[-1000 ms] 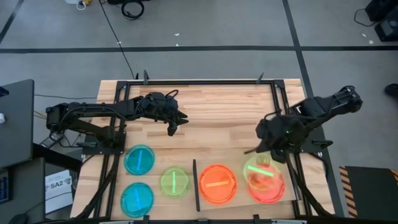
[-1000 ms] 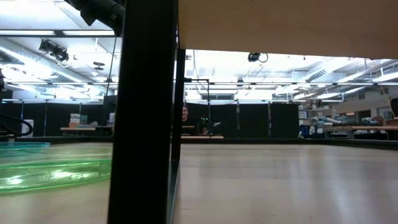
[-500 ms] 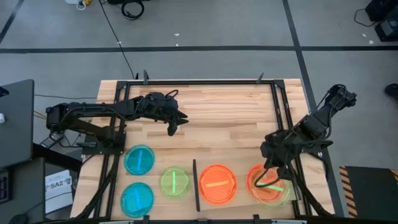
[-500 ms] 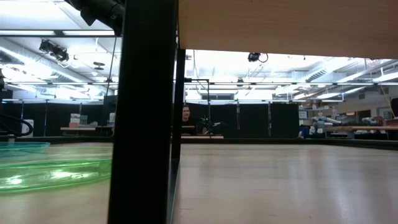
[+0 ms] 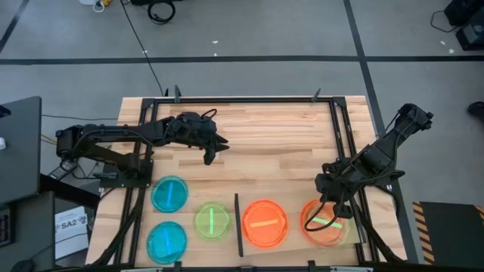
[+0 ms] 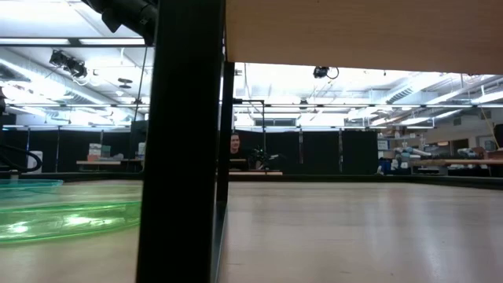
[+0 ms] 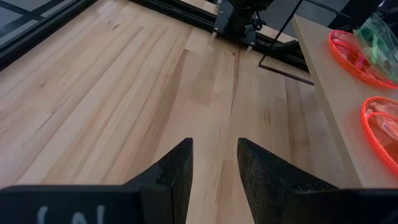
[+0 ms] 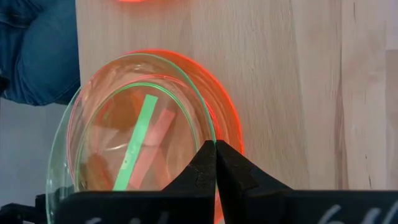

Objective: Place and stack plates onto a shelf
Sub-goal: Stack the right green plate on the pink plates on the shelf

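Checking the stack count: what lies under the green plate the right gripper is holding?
Under the green plate pinched by the right gripper sits an orange-pink stack on the shelf; its plate count is hidden.

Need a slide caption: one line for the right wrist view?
Right gripper, fingers shut on the rim of a green plate, sets it onto the pink stack on the shelf.

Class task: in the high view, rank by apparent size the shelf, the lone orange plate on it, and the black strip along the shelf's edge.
1. The shelf, clearly largest.
2. The orange plate.
3. The black strip: longer than the plate is wide, but far thinner, so smallest in area.
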